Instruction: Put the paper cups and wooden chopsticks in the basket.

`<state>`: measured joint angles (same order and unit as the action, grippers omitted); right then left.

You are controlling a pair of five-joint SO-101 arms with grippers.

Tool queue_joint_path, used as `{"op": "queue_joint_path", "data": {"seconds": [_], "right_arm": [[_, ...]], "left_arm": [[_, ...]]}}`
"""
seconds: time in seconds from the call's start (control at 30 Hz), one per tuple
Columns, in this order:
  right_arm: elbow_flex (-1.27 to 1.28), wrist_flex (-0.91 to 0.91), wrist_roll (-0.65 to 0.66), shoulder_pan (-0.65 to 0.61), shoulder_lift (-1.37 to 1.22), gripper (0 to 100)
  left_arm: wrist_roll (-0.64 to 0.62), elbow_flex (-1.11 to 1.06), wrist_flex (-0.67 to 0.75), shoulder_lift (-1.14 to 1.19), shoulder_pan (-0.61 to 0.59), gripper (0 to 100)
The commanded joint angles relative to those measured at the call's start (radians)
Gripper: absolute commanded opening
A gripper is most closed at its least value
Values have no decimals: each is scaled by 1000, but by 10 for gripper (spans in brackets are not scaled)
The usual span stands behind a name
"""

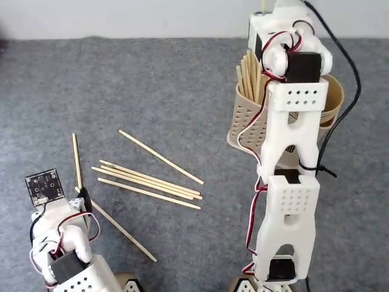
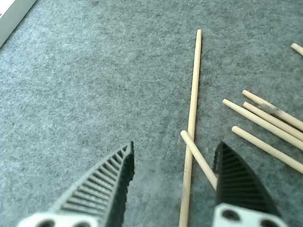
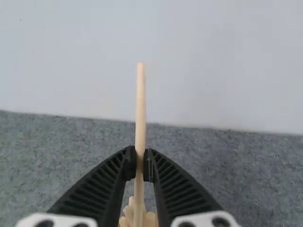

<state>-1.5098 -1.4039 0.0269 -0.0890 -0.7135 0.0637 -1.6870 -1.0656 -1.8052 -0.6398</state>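
grey carpet-like surface (image 1: 152,91) covers the table, and a pale wall (image 3: 213,56) stands behind it. the right claw (image 3: 138,163) is closed on one wooden chopstick (image 3: 140,104) and holds it upright, so the stick rises well above the fingertips, in front of the wall. directly under this claw stands the basket (image 1: 246,131), beige and with slots in its side. inside it a bundle of chopsticks (image 1: 248,73) stands on end, and brown paper cups (image 1: 334,91) show beside the arm; how many cups i cannot tell. the left claw (image 2: 175,146) is open, with its two black ribbed fingers (image 2: 111,184) wide apart and low over the surface. between the fingers lies a long chopstick (image 2: 193,94), pointing straight away from the claw. a second chopstick (image 2: 199,158) lies across it at an angle and passes behind one finger. past that finger, on the side toward the basket, several loose chopsticks (image 2: 267,120) lie close together, almost parallel.
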Motion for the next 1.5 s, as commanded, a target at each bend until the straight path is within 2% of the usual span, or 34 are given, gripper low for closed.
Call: {"op": "queue_joint_path", "data": {"seconds": [0.0,0.17,0.5,0.77,0.9,1.13,1.47], "right_arm": [[-147,-90,-2,2,-2,102],[-172,-173,-6,-15,50,195],[-170,-386,-6,-147,189,199],[-150,-394,-5,-274,183,198],[-18,-394,-5,-380,145,198],[427,-394,2,-555,119,198],[721,-394,3,-733,143,197]], "left_arm": [[-3,10,8,-15,0,261],[-3,10,8,-15,0,261],[-3,10,8,-15,0,261],[-3,10,8,-15,0,261],[-3,10,8,-15,0,261],[-3,10,9,-15,0,261],[-3,4,14,-15,0,261]]}}
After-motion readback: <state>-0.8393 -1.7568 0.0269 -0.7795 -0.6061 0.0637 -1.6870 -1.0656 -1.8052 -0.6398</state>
